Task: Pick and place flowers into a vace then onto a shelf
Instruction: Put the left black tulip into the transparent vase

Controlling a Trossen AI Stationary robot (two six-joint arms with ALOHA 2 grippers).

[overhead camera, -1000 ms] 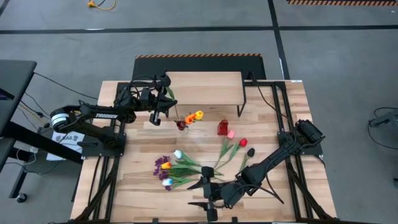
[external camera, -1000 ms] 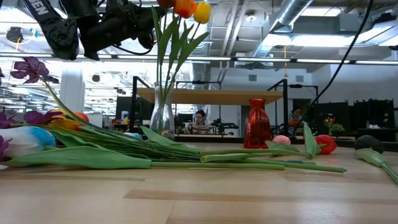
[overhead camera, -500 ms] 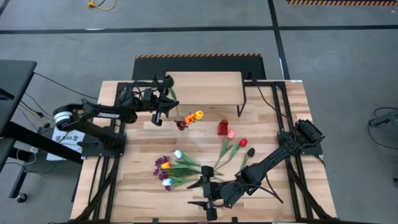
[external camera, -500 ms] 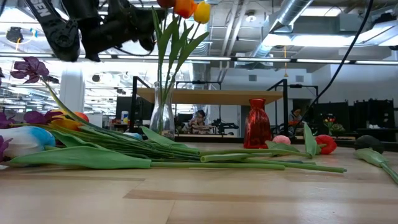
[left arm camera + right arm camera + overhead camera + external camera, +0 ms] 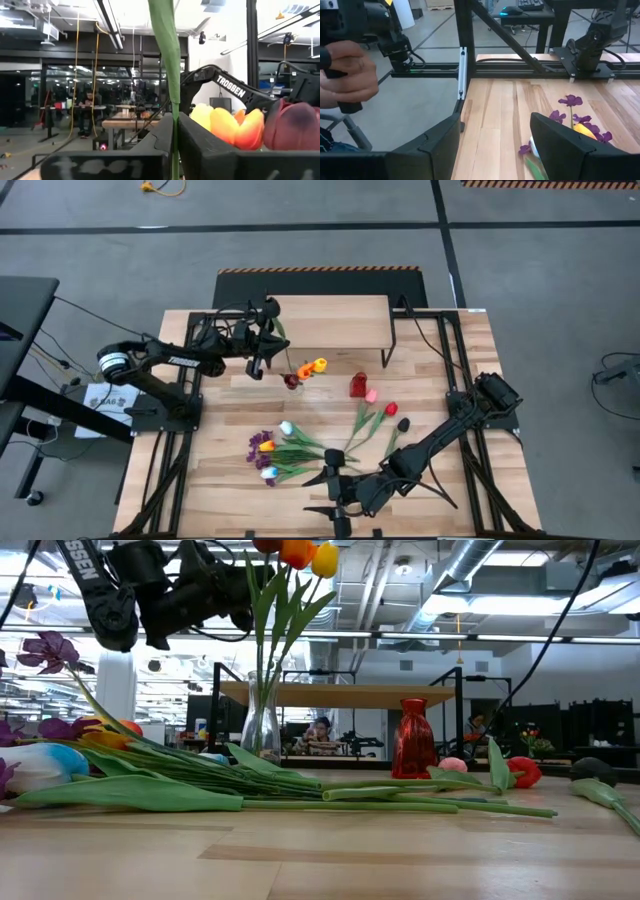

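The left arm has swung slightly further over the table; left gripper (image 5: 262, 340) is clamped tight on a green stem (image 5: 167, 75) above the glass vase (image 5: 260, 725). Right gripper (image 5: 335, 502) hovers open near loose flowers (image 5: 285, 450). The shelf (image 5: 325, 315) stands behind.

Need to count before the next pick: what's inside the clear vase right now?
The clear vase holds tulips with green stems: yellow, orange and a dark red head show. The left gripper, fingers shut on a green leaf, is beside them. Leaves hide the exact stem count.
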